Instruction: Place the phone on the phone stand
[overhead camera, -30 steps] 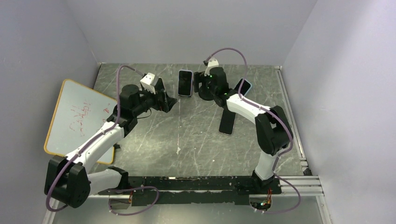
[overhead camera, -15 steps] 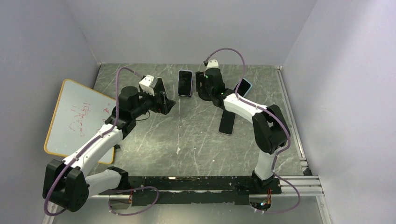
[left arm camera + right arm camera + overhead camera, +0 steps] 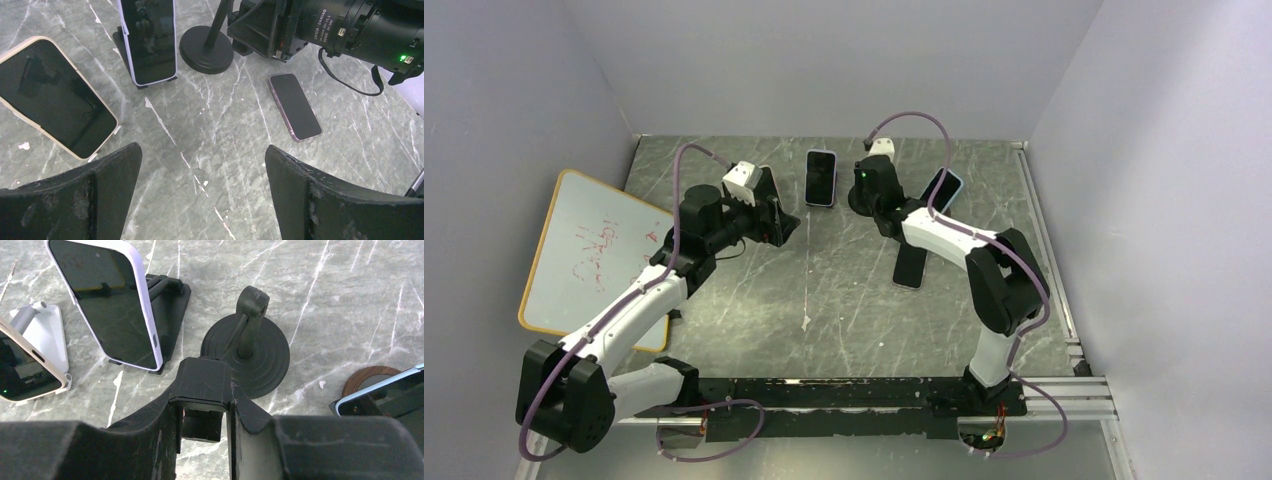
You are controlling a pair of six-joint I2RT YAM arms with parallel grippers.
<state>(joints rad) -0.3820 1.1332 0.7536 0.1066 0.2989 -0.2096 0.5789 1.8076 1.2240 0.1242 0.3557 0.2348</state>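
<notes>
desk (image 3: 210, 150): grey marble-look top, smooth, slight sheen. phone (image 3: 295, 106): glossy dark glass screen. phone stand (image 3: 260, 365): matt black, plastic look. left end effector fingers (image 3: 320, 200): matt black, scuffed, scratched. whiteboard (image 3: 589, 250): glossy white face, orange rim.

Red-scribbled whiteboard (image 3: 584, 250) at left

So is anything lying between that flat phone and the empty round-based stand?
Nothing lies on the table between the flat phone and the round-based stand. However, the right gripper grips the stand's top holder, where a phone would sit.
</notes>
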